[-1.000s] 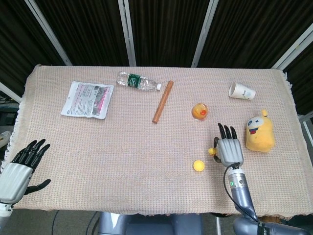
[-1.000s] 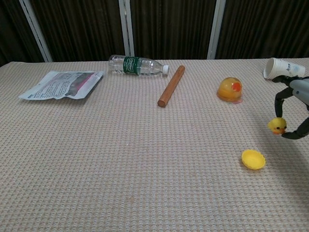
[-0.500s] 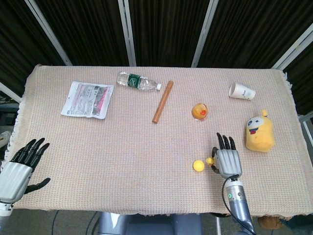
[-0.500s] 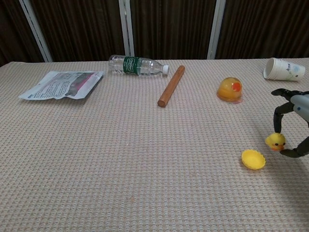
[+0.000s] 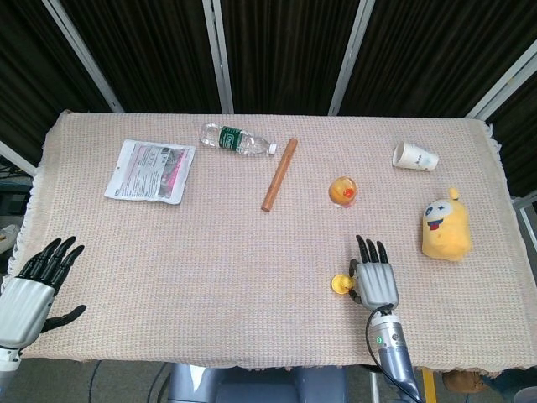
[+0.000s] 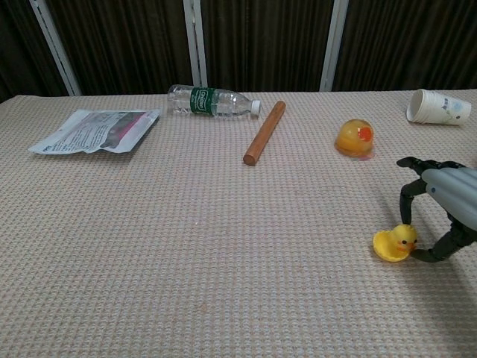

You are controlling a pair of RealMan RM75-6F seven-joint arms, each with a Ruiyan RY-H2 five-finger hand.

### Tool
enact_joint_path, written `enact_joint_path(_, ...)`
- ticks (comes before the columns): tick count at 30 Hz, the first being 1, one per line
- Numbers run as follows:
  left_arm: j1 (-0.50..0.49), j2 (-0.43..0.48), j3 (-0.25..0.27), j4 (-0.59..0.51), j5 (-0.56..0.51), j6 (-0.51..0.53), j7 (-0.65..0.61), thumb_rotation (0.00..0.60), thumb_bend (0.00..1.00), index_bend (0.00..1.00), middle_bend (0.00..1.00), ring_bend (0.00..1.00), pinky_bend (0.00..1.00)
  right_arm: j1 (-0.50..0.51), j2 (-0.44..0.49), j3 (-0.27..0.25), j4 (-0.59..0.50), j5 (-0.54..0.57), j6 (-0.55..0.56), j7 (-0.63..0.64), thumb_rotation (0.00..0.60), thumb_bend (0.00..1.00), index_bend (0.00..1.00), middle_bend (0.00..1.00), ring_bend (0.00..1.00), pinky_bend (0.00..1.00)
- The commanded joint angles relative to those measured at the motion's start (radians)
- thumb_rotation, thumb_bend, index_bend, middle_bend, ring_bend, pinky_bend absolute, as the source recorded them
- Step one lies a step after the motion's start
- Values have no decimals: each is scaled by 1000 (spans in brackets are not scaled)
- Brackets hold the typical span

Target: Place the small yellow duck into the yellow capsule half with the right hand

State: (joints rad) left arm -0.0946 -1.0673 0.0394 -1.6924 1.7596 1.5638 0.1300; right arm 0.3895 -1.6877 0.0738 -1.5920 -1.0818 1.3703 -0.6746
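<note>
A woven cloth-covered table (image 5: 252, 243) carries everything. Far right sits a yellow plush toy (image 5: 445, 227), well apart from the action; a printed packet (image 5: 151, 170), a lying water bottle (image 5: 237, 139), a wooden stick (image 5: 279, 175), a tipped paper cup (image 5: 415, 156) and a clear dome with a duck inside (image 5: 343, 191) lie farther back, none between hand and target. The left hand (image 5: 38, 281) rests spread and empty at the near left corner. The right hand (image 6: 440, 216) pinches the small yellow duck (image 6: 405, 238) between thumb and finger, at the right rim of the yellow capsule half (image 6: 387, 246). Only the chest view shows the duck against the capsule's rim; from the head view the hand hides most of it.
</note>
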Motion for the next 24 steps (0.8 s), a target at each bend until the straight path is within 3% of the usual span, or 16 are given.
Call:
enact_joint_path(1,0,1,0,-1,0,1,1,600,0,0,0,0,197,0,-8,3,12,3,-8,-3,600,153,542,0,0,0)
enact_joint_path(14,0,0,-1,0,-2,-1,2,600,0,0,0,0,197,-10,-23,24,62,33,-42,7,600,154,542,0,0,0)
enact_joint_path(24,-1,0,-2,-2,-1,-1,3,600,0,0,0,0,197,-7,-4,26,20,-1,-27,-22,600,154,542,0,0,0)
